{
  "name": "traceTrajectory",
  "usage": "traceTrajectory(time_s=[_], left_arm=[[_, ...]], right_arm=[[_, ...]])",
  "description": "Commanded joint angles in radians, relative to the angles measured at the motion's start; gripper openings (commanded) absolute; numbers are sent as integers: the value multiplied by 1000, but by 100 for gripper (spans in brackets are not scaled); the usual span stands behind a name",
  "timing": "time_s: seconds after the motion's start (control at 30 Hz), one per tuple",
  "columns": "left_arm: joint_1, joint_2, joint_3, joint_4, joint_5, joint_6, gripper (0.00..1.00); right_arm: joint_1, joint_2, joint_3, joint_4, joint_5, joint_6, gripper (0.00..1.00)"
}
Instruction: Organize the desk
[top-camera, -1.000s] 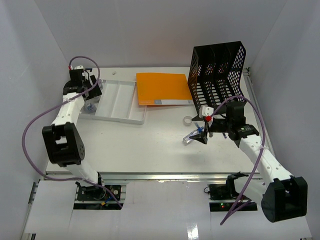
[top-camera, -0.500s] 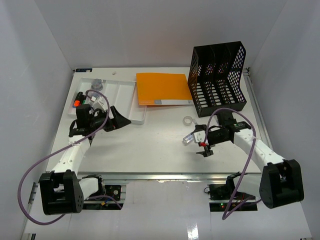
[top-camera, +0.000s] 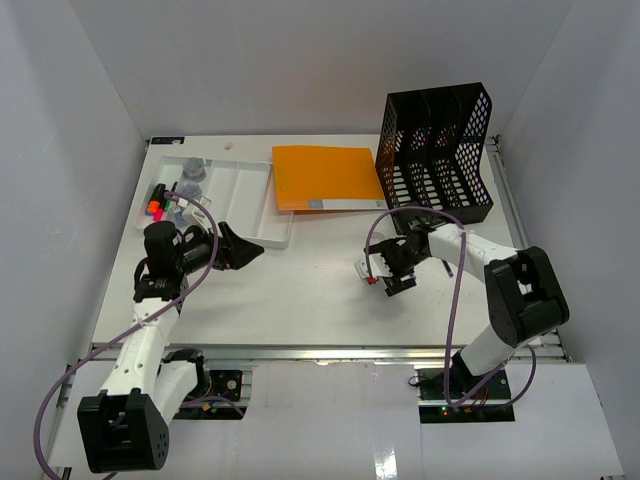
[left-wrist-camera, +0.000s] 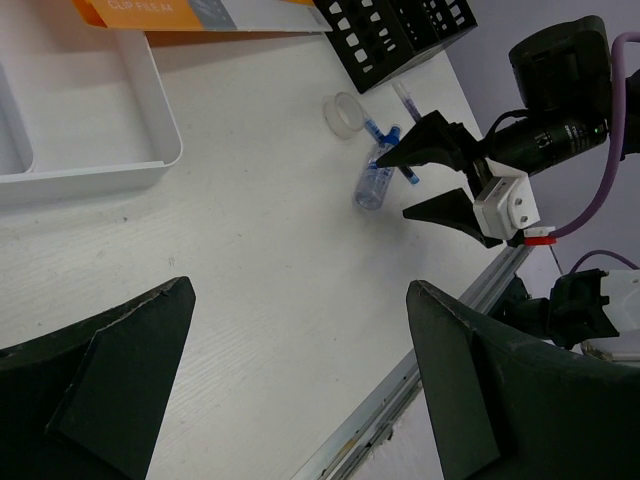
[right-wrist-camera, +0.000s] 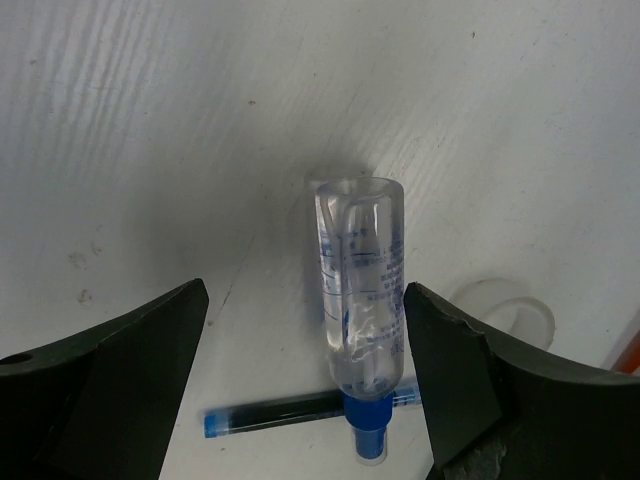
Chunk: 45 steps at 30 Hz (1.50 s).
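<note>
The right jaws stand open astride a clear bottle with a gap on either side, so nothing is gripped. The bottle lies flat, blue cap nearest the wrist, and looks lined up for a pinch across its body. At the cap lies a blue pen, and near it a clear tape ring. The left jaws are wide open and empty, held over the bare tabletop just off the tray, probably waiting their turn. Counted: one bottle, two pens and one ring loose mid-tabletop; one orange folder flat beside one black rack of three slots; one tray, its left end holding small things I cannot count
</note>
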Motion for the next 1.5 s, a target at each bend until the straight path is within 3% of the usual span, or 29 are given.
traceTrajectory(time_s=[0.0,0.17,0.33,0.5,0.6,0.83,1.03,1.17,1.33,1.47], left_arm=[[-1,-50,26,-8,-14,27,98],[0,-67,25,-4,-3,26,98],[-2,-79,15,45,55,11,98],[-13,-80,-68,286,226,-121,98],[-75,-57,-98,383,239,-191,98],[-271,0,-108,416,64,-248,98],[-437,28,-142,595,-117,-304,98],[-557,109,-120,650,-256,-288,98],[-672,258,-80,760,-417,-307,98],[-746,374,-37,837,-510,-305,98]], right_arm=[[28,53,58,-3,85,25,83],[47,119,103,-12,114,63,72],[49,142,120,-10,97,131,46],[49,111,127,-8,17,212,29],[49,75,162,-19,-106,301,23],[49,42,337,-55,-366,688,13],[48,111,467,-1,-525,1059,12],[45,122,457,88,-606,1239,11],[39,87,396,177,-675,1340,11],[15,38,307,381,-593,1651,8]])
